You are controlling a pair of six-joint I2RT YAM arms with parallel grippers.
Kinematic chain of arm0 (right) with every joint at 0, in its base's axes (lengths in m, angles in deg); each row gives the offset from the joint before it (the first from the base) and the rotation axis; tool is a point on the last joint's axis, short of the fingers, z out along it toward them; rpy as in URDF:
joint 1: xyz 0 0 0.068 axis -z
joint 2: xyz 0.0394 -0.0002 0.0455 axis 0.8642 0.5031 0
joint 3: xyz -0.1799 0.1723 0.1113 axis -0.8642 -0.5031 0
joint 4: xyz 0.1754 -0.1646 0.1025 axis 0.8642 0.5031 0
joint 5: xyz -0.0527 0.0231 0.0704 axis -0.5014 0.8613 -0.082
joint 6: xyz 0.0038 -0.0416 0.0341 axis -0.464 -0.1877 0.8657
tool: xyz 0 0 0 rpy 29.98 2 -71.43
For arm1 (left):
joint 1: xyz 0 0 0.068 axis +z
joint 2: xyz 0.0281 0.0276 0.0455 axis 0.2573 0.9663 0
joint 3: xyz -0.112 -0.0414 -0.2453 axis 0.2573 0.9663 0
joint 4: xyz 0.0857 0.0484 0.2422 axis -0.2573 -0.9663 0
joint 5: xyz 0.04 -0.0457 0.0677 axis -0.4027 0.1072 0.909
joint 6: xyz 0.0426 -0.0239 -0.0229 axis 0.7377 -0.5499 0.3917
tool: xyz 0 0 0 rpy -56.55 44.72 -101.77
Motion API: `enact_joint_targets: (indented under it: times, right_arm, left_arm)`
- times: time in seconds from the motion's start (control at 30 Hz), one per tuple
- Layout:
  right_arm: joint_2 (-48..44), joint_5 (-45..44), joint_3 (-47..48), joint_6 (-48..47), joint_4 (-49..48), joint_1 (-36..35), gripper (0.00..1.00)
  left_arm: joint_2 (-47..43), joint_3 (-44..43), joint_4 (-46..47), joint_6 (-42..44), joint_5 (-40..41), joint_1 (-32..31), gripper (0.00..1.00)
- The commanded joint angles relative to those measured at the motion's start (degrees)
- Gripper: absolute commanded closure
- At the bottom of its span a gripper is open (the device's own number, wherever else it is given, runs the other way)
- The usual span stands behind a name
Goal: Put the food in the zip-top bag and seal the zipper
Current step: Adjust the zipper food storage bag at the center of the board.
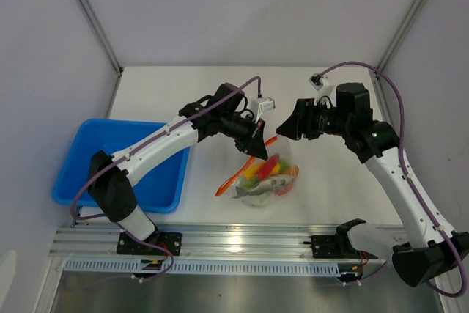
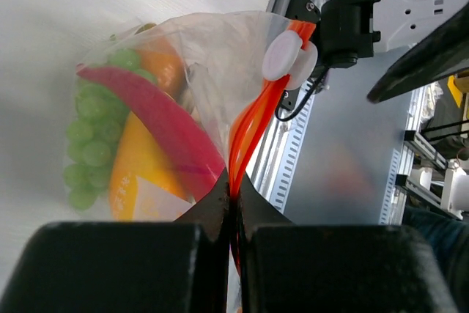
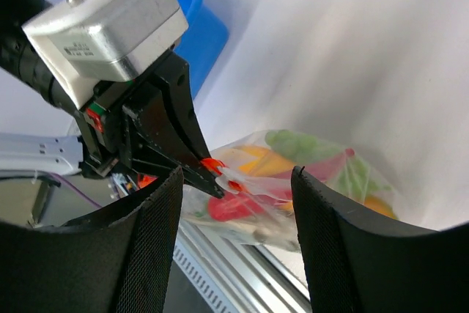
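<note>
The left claw [image 2: 231, 203] was clamped on the thin red zipper strip [image 2: 253, 122] of the clear crinkly plastic bag [image 2: 212, 49], toy food [image 2: 146, 115] inside, near the white surface [image 1: 183, 86]'s near edge. The right claw [image 3: 234, 181], jaws apart, was positioned just beside the strip's far end.

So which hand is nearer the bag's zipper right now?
Left. The left hand is shut on the zipper at the zip-top bag's mouth; the right hand is open, just right of it, gripping nothing.
</note>
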Motion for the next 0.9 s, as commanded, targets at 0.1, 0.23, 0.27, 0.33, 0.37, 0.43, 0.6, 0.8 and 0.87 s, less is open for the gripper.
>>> enact_joint_targets:
  times: [0.1, 0.23, 0.27, 0.33, 0.37, 0.43, 0.6, 0.8, 0.87]
  right_arm:
    - [-3.3, 7.6, -3.7, -5.9, -7.4, 1.1, 0.39]
    - [-4.9, 13.5, -6.7, -6.5, -10.0, 2.2, 0.45]
    - [-5.1, 15.4, -7.9, -6.5, -10.6, 2.6, 0.48]
    - [-5.1, 21.6, -9.4, -5.3, -12.7, 3.7, 0.52]
    - [-4.9, 23.0, -10.2, -4.8, -13.2, 3.8, 0.53]
    - [-4.9, 25.6, -11.8, -4.1, -14.1, 3.8, 0.53]
    - [-5.7, 27.7, -14.0, -3.9, -15.0, 3.9, 0.52]
    - [-4.2, 27.7, -15.8, -4.0, -17.8, 3.9, 0.53]
    - [-3.5, 26.8, -15.1, -4.6, -18.1, 3.9, 0.53]
  left_arm:
    - [-4.2, -1.2, 0.3, 2.4, -7.9, 0.7, 1.0]
    - [-4.1, 1.2, 1.2, 2.4, -13.7, 2.1, 1.0]
    - [-4.1, 2.0, 2.0, 2.2, -15.7, 2.9, 1.0]
    - [-4.2, 4.5, 4.5, 1.1, -17.6, 3.9, 0.99]
    - [-4.2, 5.0, 5.0, 0.7, -18.3, 4.6, 1.0]
    - [-4.2, 5.3, 5.3, 0.9, -19.8, 5.1, 1.0]
    - [-2.2, 3.9, 1.8, 3.4, -20.5, 5.2, 1.0]
    - [-1.8, 2.8, 1.1, 4.4, -22.1, 5.4, 1.0]
    - [-1.4, 2.5, 0.1, 5.0, -22.3, 5.6, 0.99]
